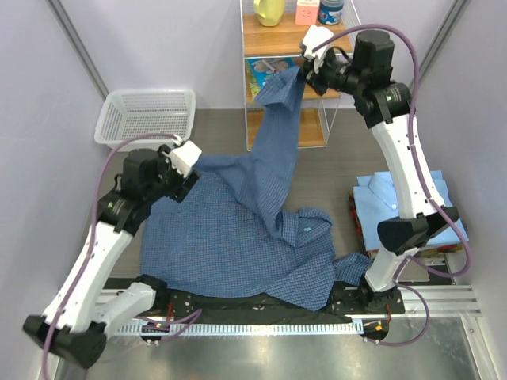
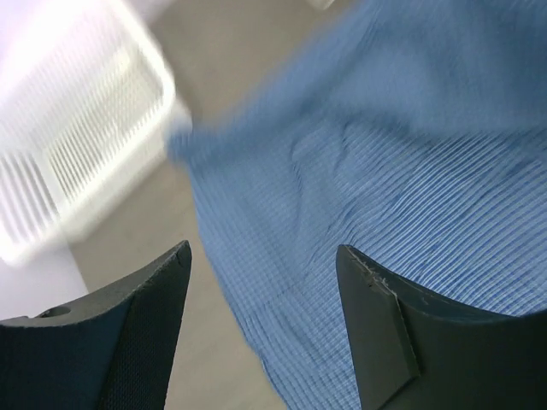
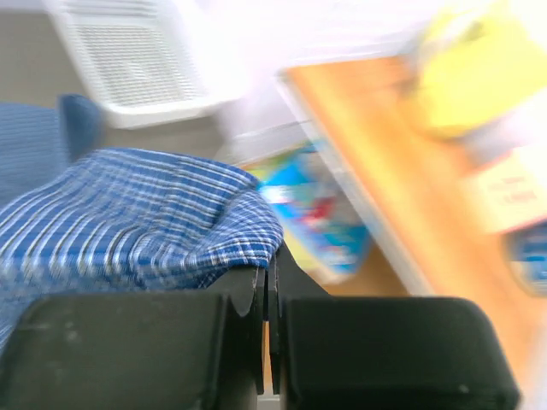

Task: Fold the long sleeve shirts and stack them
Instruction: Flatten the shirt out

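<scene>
The dark blue checked long sleeve shirt (image 1: 230, 237) lies spread over the table, with one sleeve pulled up and away toward the shelf. My right gripper (image 1: 306, 73) is shut on that sleeve's end, and in the right wrist view the checked cloth (image 3: 145, 213) bunches at the closed gripper (image 3: 267, 263). My left gripper (image 1: 184, 182) hovers open over the shirt's far left edge. In the left wrist view that gripper (image 2: 263, 252) has nothing in it, and the shirt (image 2: 385, 171) lies below. The light blue long sleeve shirt (image 1: 404, 202) lies folded at the right.
A white mesh basket (image 1: 146, 117) stands at the back left, also seen as the basket (image 2: 77, 154) in the left wrist view. Behind stands a wooden shelf unit (image 1: 289, 43) with a yellow bottle (image 1: 269, 12), a pink box (image 1: 307, 12) and a blue jar (image 1: 330, 11).
</scene>
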Robot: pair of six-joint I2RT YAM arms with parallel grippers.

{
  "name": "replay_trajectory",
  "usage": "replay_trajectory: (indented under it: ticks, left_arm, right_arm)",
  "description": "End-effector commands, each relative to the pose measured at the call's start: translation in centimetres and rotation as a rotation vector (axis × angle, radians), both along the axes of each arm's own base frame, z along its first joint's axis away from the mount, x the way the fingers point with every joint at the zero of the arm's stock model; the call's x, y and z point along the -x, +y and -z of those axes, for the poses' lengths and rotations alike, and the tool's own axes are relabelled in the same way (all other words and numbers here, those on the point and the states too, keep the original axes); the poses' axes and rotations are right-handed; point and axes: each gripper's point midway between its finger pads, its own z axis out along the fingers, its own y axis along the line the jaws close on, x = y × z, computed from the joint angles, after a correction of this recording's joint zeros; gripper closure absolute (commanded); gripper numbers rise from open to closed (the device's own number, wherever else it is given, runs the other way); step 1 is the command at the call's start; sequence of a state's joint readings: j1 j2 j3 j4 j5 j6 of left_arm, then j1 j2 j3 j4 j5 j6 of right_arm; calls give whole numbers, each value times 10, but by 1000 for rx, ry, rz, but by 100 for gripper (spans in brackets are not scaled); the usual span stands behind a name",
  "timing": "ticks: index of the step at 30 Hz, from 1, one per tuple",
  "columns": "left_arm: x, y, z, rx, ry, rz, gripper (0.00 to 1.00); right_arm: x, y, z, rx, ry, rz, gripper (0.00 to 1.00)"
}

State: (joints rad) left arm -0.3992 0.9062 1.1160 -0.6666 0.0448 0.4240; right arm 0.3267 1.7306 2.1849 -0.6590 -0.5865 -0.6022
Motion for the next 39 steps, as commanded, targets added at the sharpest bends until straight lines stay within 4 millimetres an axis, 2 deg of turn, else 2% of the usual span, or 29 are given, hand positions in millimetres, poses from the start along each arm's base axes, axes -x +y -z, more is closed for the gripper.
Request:
replay_trajectory:
  ticks: [1,2,4,6,8,10,11,15,16,17,18,20,22,24,25,26,28,31,32,33,34,35,36,37,38,39]
  left_arm:
    - [-28,38,60,-5,211,-151,33]
    - [-30,46,70,4,257,-152,34]
    - [-23,53,104,-53,369,-115,37]
    - [-18,57,138,-92,492,-77,42]
    - [-1,60,175,-154,621,-6,46]
    - [9,66,197,-199,693,10,48]
    - [18,70,218,-239,752,36,50]
    - [32,97,262,-342,851,-3,52]
    - [34,105,268,-339,877,-23,52]
    - [39,112,274,-363,908,-40,53]
    - [45,117,284,-381,959,-36,55]
    - [52,134,289,-377,1011,-81,58]
    - [68,144,293,-378,1083,-77,62]
    - [83,156,295,-397,1128,-89,65]
    - [98,159,296,-415,1155,-58,67]
    - [101,167,296,-422,1155,-101,69]
    - [104,172,285,-414,1161,-68,71]
    - [101,149,262,-238,1144,4,65]
    - [78,144,238,-190,1052,23,62]
    - [65,136,221,-124,994,42,59]
    - [50,115,201,4,913,80,55]
    - [26,108,170,59,822,68,53]
    - [17,95,146,125,751,101,50]
    - [7,72,117,247,671,173,29]
    - [-7,61,90,333,604,175,21]
    - [-20,54,53,370,490,199,8]
  right_arm:
    - [-67,-35,-10,217,-264,177,99]
    - [-77,-40,-18,246,-338,192,99]
    - [-95,-49,-15,305,-405,239,99]
    - [-110,-46,-16,328,-498,245,99]
    - [-120,-37,-14,332,-563,233,99]
    - [-127,-30,-16,354,-626,227,99]
    - [-132,-21,-16,357,-661,231,99]
    - [-147,-13,-31,395,-827,261,99]
    - [-148,-12,-40,400,-885,269,99]
    - [-146,-11,-59,391,-947,286,99]
    - [-151,-4,-56,394,-962,278,99]
    - [-147,1,-69,393,-1031,279,99]
    - [-140,15,-71,402,-1074,247,99]
    - [-137,25,-60,438,-1123,223,99]
    - [-125,33,-66,433,-1169,202,99]
    - [-125,38,-54,455,-1204,193,99]
    - [-113,45,-61,426,-1227,192,99]
    - [-99,63,-48,354,-1075,124,99]
    - [-90,69,-41,347,-1007,101,99]
    - [-85,73,-32,308,-926,85,99]
    - [-81,76,-7,328,-821,48,99]
    - [-62,79,-13,303,-792,18,99]
    - [-51,81,0,295,-713,-9,99]
    - [-40,86,35,313,-577,-59,99]
    - [-28,90,45,301,-520,-83,99]
    - [-1,98,41,269,-493,-134,99]
